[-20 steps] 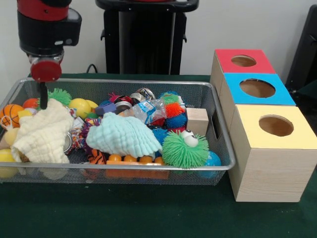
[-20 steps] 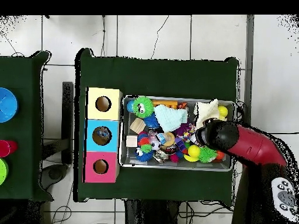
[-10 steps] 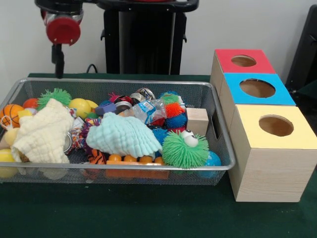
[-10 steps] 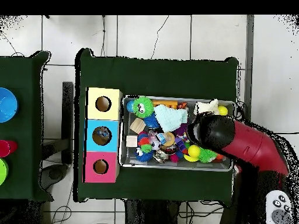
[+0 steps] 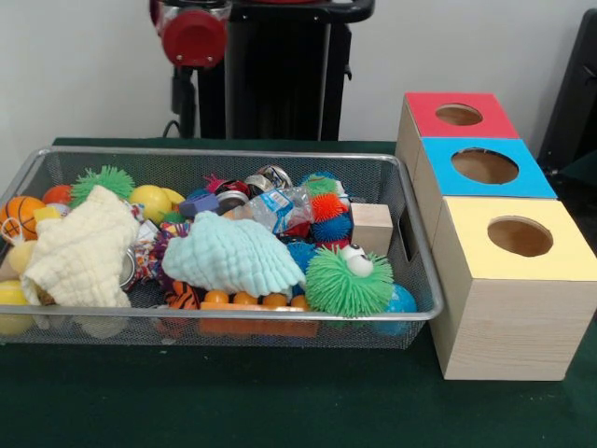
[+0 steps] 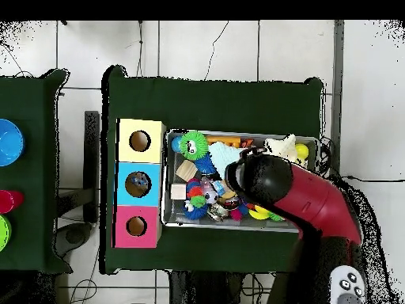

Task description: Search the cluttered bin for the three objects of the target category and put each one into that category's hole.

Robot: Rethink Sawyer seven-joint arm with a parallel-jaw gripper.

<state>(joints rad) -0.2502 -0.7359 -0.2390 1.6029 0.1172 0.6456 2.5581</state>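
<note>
Bin (image 5: 224,157) holds jumbled toys; gripper (image 5: 184,98) hangs above it, its open-or-closed state unclear.

A: Front view: wire mesh bin (image 5: 56,161) sits on the green-clothed counter (image 5: 280,411), and just to its right three wooden boxes with round holes, the yellow-topped box (image 5: 519,280) nearest, the blue-topped box (image 5: 485,168) behind it, the red-topped box (image 5: 457,114) farthest.

B: And inside the bin?

A: Cream cloth (image 5: 82,252) lies at the left, mint cloth (image 5: 233,254) in the middle, green spiky ball with eyes (image 5: 347,280) at the front right, with a plain wooden block (image 5: 371,227) behind that. The claw (image 5: 183,93) hangs above the middle of the bin.
</note>
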